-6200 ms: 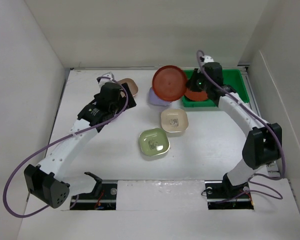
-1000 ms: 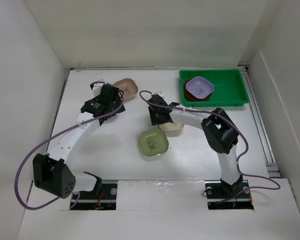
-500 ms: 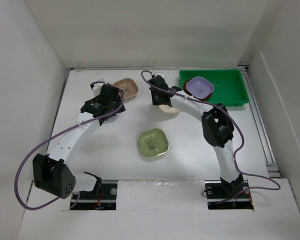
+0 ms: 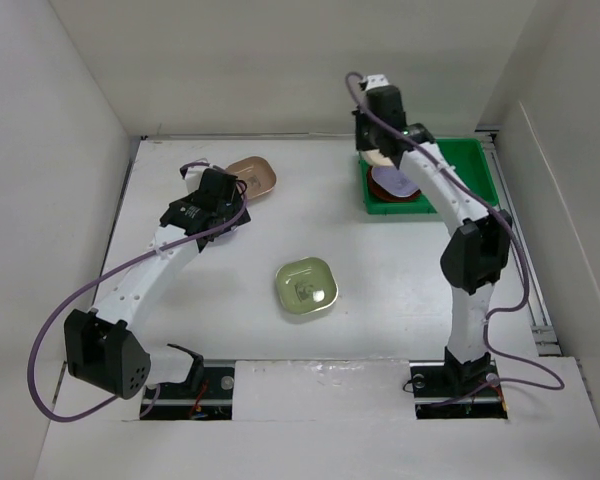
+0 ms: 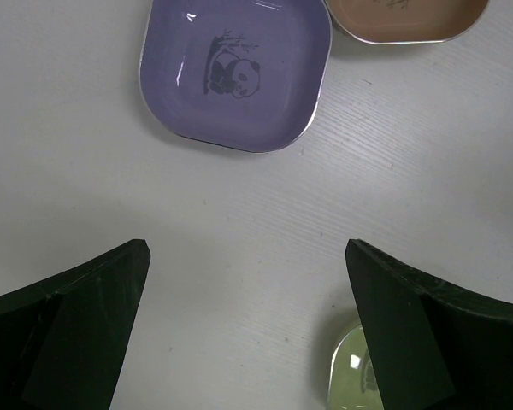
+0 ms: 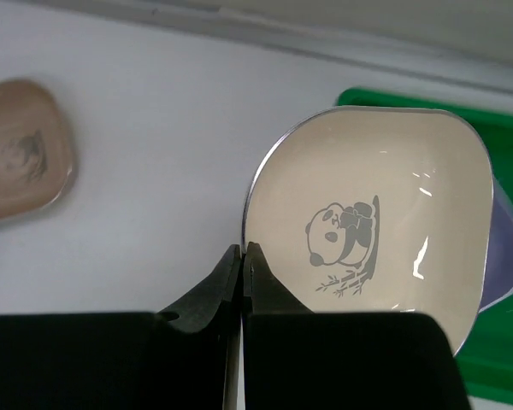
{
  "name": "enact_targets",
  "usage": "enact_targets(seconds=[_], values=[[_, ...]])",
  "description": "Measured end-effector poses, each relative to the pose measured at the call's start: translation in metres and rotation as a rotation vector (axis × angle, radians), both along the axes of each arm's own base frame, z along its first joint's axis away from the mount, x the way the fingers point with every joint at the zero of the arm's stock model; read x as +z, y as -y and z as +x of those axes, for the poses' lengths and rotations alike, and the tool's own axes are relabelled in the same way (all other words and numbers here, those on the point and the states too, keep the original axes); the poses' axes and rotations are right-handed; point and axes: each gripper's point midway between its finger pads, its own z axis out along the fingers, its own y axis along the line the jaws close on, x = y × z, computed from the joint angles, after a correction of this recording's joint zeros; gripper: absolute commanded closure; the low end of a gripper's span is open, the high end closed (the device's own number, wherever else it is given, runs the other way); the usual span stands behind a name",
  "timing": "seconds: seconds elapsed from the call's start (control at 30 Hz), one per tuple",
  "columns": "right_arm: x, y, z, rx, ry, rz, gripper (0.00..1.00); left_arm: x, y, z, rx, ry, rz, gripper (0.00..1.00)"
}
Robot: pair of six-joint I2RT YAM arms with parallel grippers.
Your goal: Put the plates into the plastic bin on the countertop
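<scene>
Counter [image 4: 380, 270], near part: pale green plate [image 4: 306, 287], loose. Midway: left gripper [image 5: 246, 256] spread above lilac plate [image 5: 235, 73], tan plate [image 4: 252, 177] just beside. Far: green bin [image 4: 470, 160] holding red plate [image 4: 385, 195] under second lilac plate [image 6: 509, 256]; right gripper [image 6: 244, 256] pinching cream plate [image 6: 368, 231] by rim over bin's left edge.

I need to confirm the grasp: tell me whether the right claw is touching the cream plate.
Touching. The right wrist view shows the right claw pinched shut on the cream plate at its near rim.
</scene>
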Motion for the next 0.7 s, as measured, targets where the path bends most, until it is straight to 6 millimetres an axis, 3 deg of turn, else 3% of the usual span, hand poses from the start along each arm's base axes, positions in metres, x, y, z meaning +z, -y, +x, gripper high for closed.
enact_targets(seconds=[0.13,0.23,0.33,0.5,0.57,0.7], values=[[0.040,0.065,0.036,-0.042,0.080,-0.044,1.00,0.000,0.001,0.001,-0.010,0.001,-0.002,0.00],[0.048,0.090,0.058,-0.018,0.110,-0.113,1.00,0.000,0.002,0.001,-0.018,0.000,-0.003,0.00],[0.022,0.093,0.065,0.042,0.068,-0.215,1.00,-0.002,0.003,0.001,-0.026,-0.002,-0.003,0.00],[-0.042,0.088,0.052,0.139,-0.083,-0.337,1.00,-0.004,0.005,0.000,-0.036,-0.009,-0.009,0.00],[-0.053,0.090,0.047,0.163,-0.117,-0.360,1.00,-0.004,0.006,0.000,-0.040,-0.008,-0.011,0.00],[-0.055,0.095,0.047,0.191,-0.120,-0.407,1.00,-0.004,0.006,0.001,-0.048,-0.008,-0.010,0.00]])
